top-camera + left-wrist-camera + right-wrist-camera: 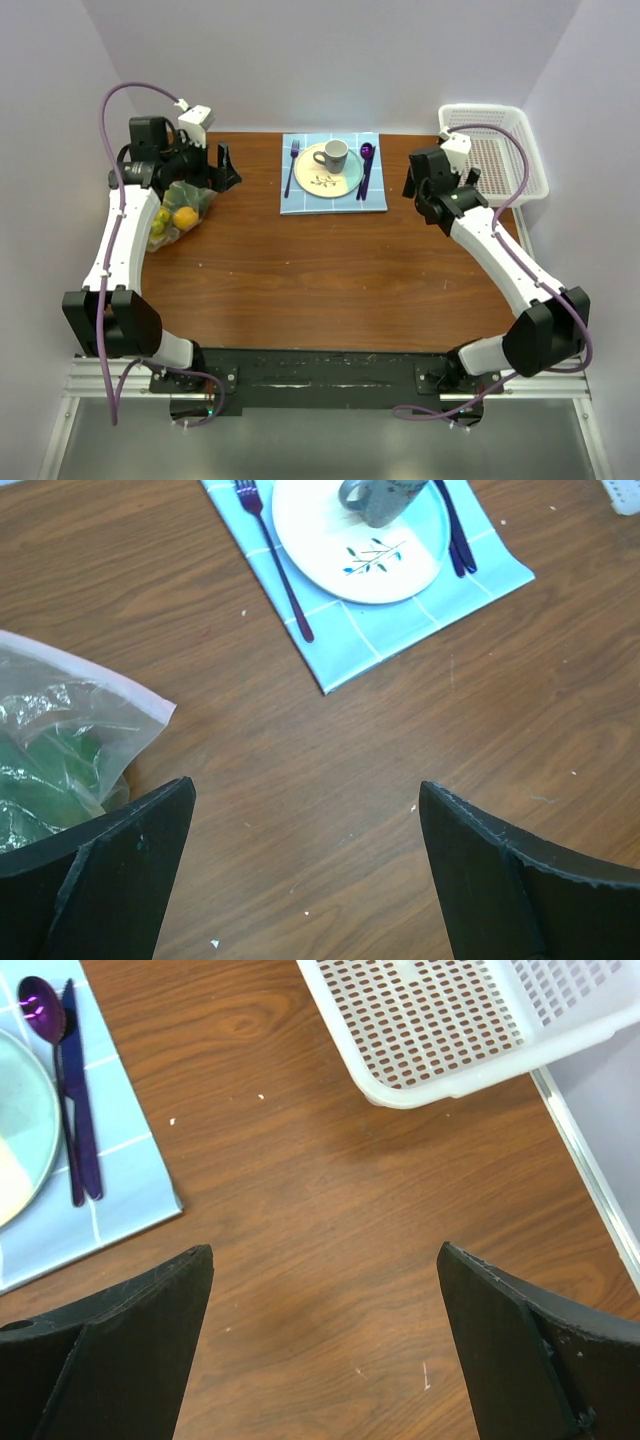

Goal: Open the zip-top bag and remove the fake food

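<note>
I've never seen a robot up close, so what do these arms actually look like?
Both the left arm and right arm have white shells with chunky black joints. A purple cable loops along each. Each ends in two flat, black, wedge-shaped fingers.

Wooden table: bag, placemat, basket

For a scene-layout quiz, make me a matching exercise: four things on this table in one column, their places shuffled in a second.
1. zip-top bag
2. grey cup
3. purple fork
4. white perforated basket

a. on the plate
b. far right corner of the table
c. left side, beside the left hand
d. on the blue mat, left of the plate

Pairs: 1-c, 2-a, 3-d, 4-b.
</note>
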{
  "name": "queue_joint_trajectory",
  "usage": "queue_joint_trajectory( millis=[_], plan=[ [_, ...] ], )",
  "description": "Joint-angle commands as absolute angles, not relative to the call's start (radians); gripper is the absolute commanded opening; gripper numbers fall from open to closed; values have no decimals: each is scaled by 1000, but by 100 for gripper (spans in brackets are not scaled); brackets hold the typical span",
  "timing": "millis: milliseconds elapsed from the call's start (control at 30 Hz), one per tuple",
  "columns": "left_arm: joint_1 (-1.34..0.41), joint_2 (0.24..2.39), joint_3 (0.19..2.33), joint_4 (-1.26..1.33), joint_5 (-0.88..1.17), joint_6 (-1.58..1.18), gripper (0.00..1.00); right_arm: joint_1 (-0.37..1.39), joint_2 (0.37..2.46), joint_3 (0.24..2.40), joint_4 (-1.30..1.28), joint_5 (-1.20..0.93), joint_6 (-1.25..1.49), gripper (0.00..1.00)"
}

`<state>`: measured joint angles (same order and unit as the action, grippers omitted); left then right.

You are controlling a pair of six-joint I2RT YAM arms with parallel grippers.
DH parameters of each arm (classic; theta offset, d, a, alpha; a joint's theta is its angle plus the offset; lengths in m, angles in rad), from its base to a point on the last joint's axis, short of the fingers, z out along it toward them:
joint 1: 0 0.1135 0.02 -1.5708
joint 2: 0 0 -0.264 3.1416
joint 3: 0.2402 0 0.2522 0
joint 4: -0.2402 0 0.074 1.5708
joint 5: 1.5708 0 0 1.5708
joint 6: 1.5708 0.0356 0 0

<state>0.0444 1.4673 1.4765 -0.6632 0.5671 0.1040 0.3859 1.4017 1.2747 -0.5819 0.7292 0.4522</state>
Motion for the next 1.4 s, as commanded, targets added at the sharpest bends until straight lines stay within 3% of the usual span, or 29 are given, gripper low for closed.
queue_joint_trajectory(
  millis=[0,200,400,700,1000,1133,1233,1367],
  plan=[
    [41,1454,1433,-594,514,74,100,388,1513,1302,-514,791,427,99],
    [41,1482,1424,-594,499,77,100,387,1773,1592,-592,974,413,98],
    [41,1482,1381,-574,462,103,100,373,1931,1649,-471,1146,345,99],
    [41,1502,1342,-552,419,133,100,224,2058,1693,-448,1043,411,99],
    [41,1609,1351,-488,431,104,100,184,2178,1798,-474,1005,429,99],
    [37,1661,1370,-434,335,120,100,172,2201,1783,-492,931,465,99],
    [32,1697,1382,-374,237,139,100,173,2178,1720,-483,905,488,96],
    [8,1724,1374,-301,129,193,100,179,2081,1594,-483,848,558,81]
  ],
)
